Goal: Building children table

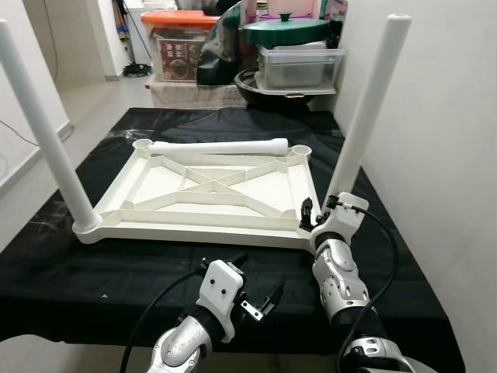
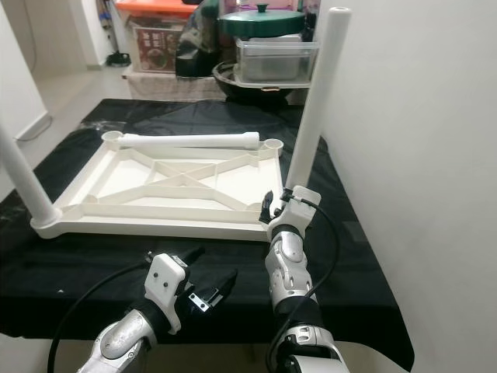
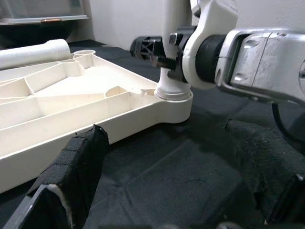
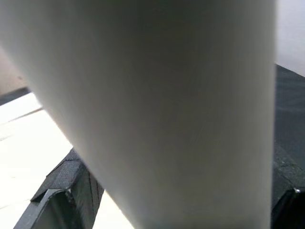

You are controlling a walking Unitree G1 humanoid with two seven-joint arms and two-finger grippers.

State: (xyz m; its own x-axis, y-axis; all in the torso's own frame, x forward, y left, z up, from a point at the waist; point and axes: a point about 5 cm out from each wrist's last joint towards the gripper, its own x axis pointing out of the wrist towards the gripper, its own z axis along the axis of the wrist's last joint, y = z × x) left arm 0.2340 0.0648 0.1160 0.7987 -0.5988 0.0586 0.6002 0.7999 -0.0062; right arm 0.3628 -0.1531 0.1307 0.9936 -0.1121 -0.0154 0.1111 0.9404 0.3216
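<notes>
An upturned white table top [image 1: 194, 231] lies on a black cloth. One white leg [image 1: 369, 109] stands upright in its near right corner socket [image 3: 172, 97], and another leg [image 1: 43, 132] stands in the near left corner. A third leg [image 1: 217, 147] lies loose across the far end, between two empty sockets. My right gripper [image 1: 317, 214] is open around the base of the near right leg [image 4: 152, 109], with a finger [image 4: 66, 191] on each side. My left gripper [image 1: 256, 280] hovers open over the cloth just in front of the top's near edge, holding nothing.
The black cloth [image 1: 93, 272] covers the work surface. A white wall [image 1: 435, 116] runs close along the right. At the far end stand a clear storage box [image 1: 299, 66], a green pot lid [image 1: 286, 29], an orange-lidded bin [image 1: 180, 43] and a dark bag. Open floor lies to the left.
</notes>
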